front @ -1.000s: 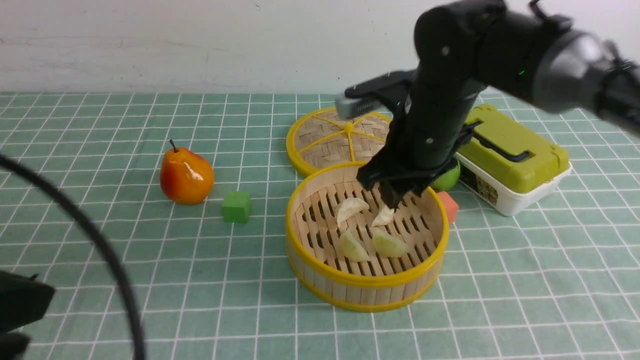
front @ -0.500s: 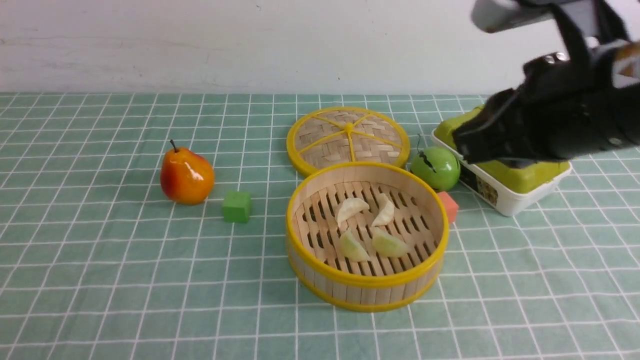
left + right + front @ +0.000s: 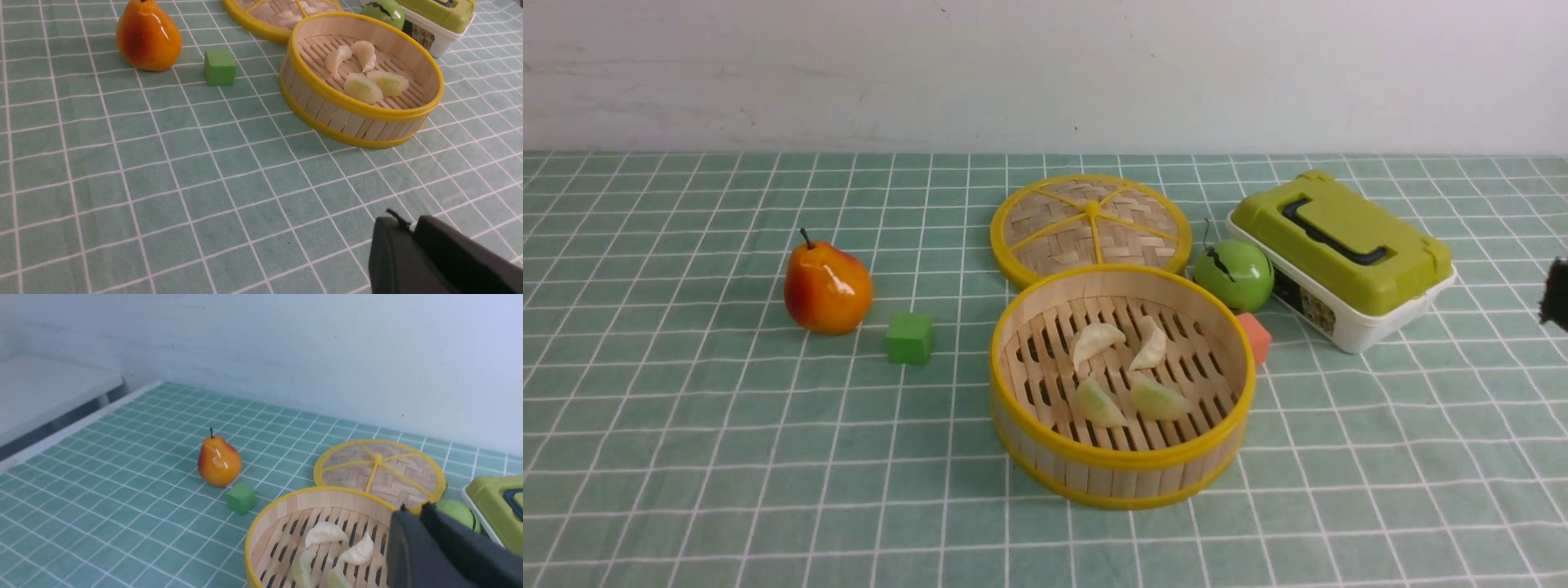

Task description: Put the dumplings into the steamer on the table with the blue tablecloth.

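Four dumplings (image 3: 1098, 338), two cream, two green, in one steamer (image 3: 1123, 478) ahead of left tool (image 3: 410, 222), right tool (image 3: 413, 512); both closed, empty.

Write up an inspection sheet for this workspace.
Surface: teal grid tablecloth, lying flat.
Job's things: four dumplings lie inside the steamer; none outside.
Clutter: pear, green cube, lid, green apple, orange cube, green box, all outside the steamer.
Grippers: left gripper shut, empty; right gripper shut, empty.
Cables: nothing seen.
Surroundings: white wall beyond the far edge.
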